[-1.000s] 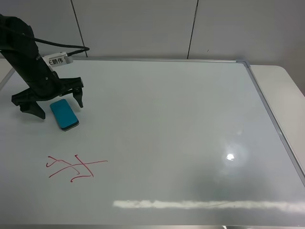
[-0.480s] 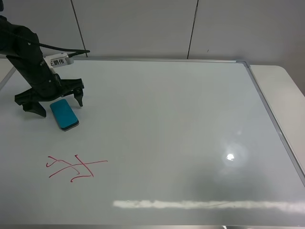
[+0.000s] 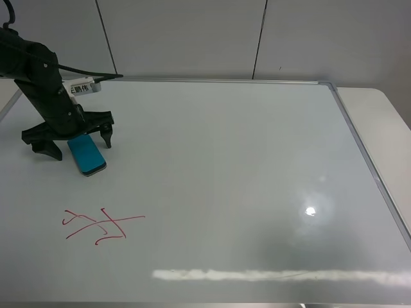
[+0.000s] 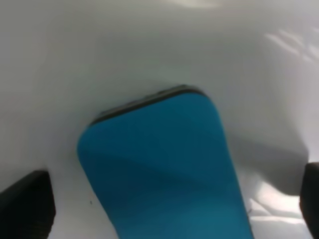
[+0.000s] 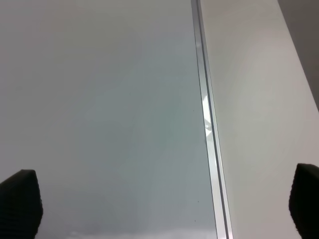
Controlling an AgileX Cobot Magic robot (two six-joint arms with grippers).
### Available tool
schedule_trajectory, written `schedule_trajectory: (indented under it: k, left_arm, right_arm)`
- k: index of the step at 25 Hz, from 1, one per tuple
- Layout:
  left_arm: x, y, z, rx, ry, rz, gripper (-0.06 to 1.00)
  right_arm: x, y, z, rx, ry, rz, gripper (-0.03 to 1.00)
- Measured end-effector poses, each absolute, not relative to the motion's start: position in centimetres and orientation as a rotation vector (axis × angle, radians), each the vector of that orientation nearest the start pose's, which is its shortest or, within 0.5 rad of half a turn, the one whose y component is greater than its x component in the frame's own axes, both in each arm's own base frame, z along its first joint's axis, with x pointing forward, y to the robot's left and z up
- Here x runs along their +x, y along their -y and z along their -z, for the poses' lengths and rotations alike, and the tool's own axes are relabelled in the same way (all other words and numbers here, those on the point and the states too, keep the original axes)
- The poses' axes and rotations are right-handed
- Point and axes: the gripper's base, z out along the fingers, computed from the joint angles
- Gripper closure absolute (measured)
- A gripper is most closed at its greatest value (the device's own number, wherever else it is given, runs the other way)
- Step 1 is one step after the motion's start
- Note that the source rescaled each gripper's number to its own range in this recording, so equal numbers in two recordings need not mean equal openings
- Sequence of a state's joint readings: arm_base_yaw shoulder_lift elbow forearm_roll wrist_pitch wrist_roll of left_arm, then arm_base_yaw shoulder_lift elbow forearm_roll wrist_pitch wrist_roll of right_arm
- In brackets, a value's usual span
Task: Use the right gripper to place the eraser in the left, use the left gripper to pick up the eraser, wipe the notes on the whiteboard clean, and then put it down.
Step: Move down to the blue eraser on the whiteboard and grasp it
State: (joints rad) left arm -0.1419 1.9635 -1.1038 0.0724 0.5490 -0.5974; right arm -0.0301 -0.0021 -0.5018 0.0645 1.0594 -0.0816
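The teal eraser (image 3: 90, 160) lies flat on the whiteboard (image 3: 225, 167) at the far left. My left gripper (image 3: 80, 147) is open and straddles the eraser's far end, one finger on each side, not closed on it. In the left wrist view the eraser (image 4: 164, 164) fills the middle between the two black fingertips (image 4: 25, 206). The red notes (image 3: 103, 226) are on the board nearer the front, below the eraser. My right gripper (image 5: 162, 199) is open and empty above the board's right frame (image 5: 207, 124); it is out of the exterior view.
The board's silver frame (image 3: 359, 147) runs along the right side, with a strip of pale table (image 3: 385, 122) beyond it. A grey panelled wall (image 3: 192, 38) stands behind. Glare spots (image 3: 310, 210) lie on the board's front right.
My left gripper has shifted slightly right and down over the eraser's far end, covering more of it. The eraser and the notes have not moved.
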Motion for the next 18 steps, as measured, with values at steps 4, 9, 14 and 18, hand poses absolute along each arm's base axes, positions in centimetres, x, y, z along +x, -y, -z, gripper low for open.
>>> schedule_trajectory:
  k: [4,9,14,18]
  left_arm:
    - [35.75,4.76,-12.28,-0.573,-2.836,0.068,-0.06]
    - [35.43,4.71,-12.37,-0.584,-2.866,0.053,-0.06]
    - [35.4,4.71,-12.84,-0.585,-2.856,0.058,-0.06]
    - [35.39,4.71,-12.96,-0.585,-2.853,0.06,-0.06]
  right_arm:
    - [-0.53,-0.53,-27.8,-0.055,-2.037,-0.007,-0.03]
    - [-0.53,-0.53,-27.8,-0.055,-2.037,-0.007,-0.03]
    - [-0.53,-0.53,-27.8,-0.055,-2.037,-0.007,-0.03]
    - [-0.53,-0.53,-27.8,-0.055,-2.037,-0.007,-0.03]
